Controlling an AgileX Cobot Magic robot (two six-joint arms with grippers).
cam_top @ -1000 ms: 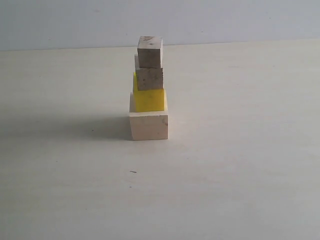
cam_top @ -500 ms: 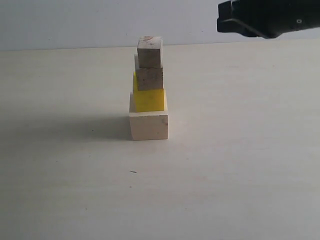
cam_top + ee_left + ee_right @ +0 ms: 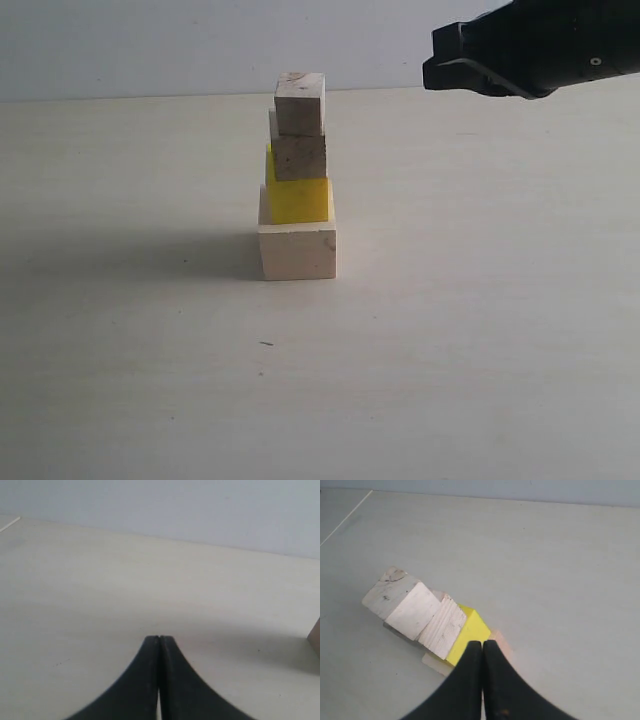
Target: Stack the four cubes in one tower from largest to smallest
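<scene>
The tower stands on the table in the exterior view: a large pale wood cube [image 3: 298, 252] at the base, the yellow cube [image 3: 298, 200] on it, a speckled wood cube [image 3: 299, 158] above, and a pale wood cube [image 3: 300, 104] on top. The upper cubes sit slightly off-centre. My right gripper [image 3: 432, 70] hangs up and to the right of the tower, touching nothing. It is shut and empty [image 3: 482, 643], with the top cube [image 3: 400, 600], the yellow cube [image 3: 470, 632] and the base [image 3: 432, 662] below it. My left gripper [image 3: 159, 638] is shut and empty over bare table.
The pale tabletop [image 3: 480, 330] spreads all round the tower, with a plain wall [image 3: 150, 45] behind. A brown block edge [image 3: 315, 638] shows at the border of the left wrist view. A small dark speck [image 3: 266, 344] lies in front of the tower.
My right arm came into the exterior view at the upper right and has shifted a little left and lower. The tower has not moved.
</scene>
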